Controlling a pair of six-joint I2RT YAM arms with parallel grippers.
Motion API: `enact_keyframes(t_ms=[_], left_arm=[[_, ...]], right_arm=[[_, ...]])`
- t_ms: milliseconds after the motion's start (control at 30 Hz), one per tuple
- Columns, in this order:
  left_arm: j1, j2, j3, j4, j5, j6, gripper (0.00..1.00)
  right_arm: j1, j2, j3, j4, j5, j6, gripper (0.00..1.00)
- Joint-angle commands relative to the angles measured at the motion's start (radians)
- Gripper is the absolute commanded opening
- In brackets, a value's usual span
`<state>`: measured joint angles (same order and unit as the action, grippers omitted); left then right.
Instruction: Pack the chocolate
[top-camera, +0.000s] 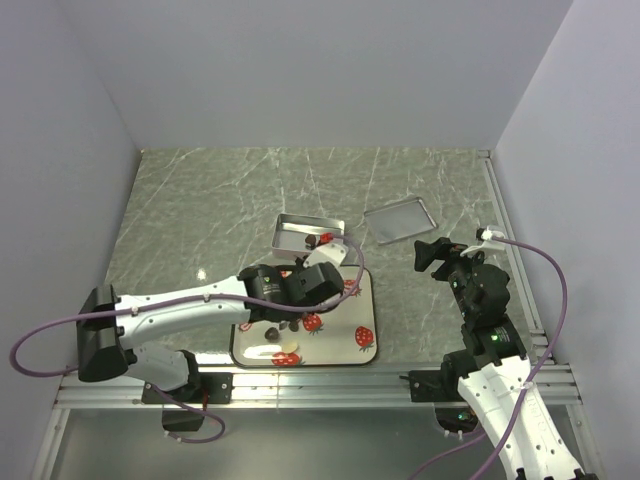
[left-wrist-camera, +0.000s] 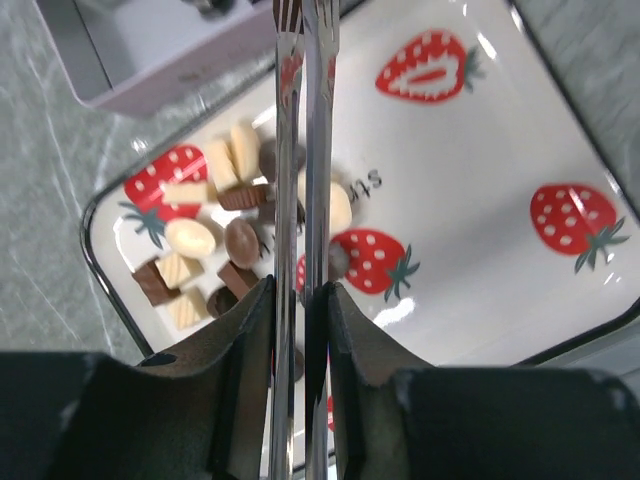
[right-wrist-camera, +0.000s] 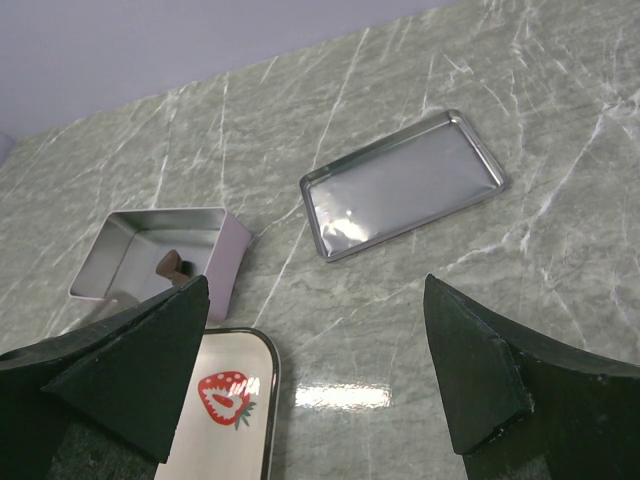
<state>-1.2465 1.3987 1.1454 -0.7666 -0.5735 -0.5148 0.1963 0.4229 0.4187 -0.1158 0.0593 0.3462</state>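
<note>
nearest, the left jaws clamp narrow on steel tweezers (left-wrist-camera: 318, 150), whose blades are pressed almost together. their tips run off the top of the wrist view, so i cannot tell whether they nip a sweet. under them, on the near tray (left-wrist-camera: 480, 160), the chocolate (left-wrist-camera: 190, 237) sits heaped in one corner: small dark, tan and cream bits, some square, some oval, glossy and probably slippery. the right jaws hang wide and empty off to the side over the bench (right-wrist-camera: 500, 290). just past the tray stands the open box (right-wrist-camera: 235, 262), with one brown piece (right-wrist-camera: 170, 266) in it. this looks like the ferrying step, from tray to box. the next move calls for the tips to be over the box's floor before the squeeze eases, and gently, so nothing bounces out. farther off lies the lid (right-wrist-camera: 400, 185), apart from the box.
</note>
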Motion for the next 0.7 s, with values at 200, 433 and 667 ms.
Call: enact_keyframes(t_ms=[200,433,667], left_arm=[[0.22,-0.066,0.05,0.194,0.047,0.148,0.3],[0.275,-0.047,0.034,0.21,0.089,0.15,0.32],[0.277,-0.04,0.037,0.193,0.072,0.133,0.46]], right_arm=[[-0.003,-0.004,0.011,0.041,-0.007,-0.015,0.94],[-0.005,0.004,0.011,0.044,-0.01,-0.016,0.94],[-0.006,0.004,0.009,0.047,-0.012,-0.015,0.94]])
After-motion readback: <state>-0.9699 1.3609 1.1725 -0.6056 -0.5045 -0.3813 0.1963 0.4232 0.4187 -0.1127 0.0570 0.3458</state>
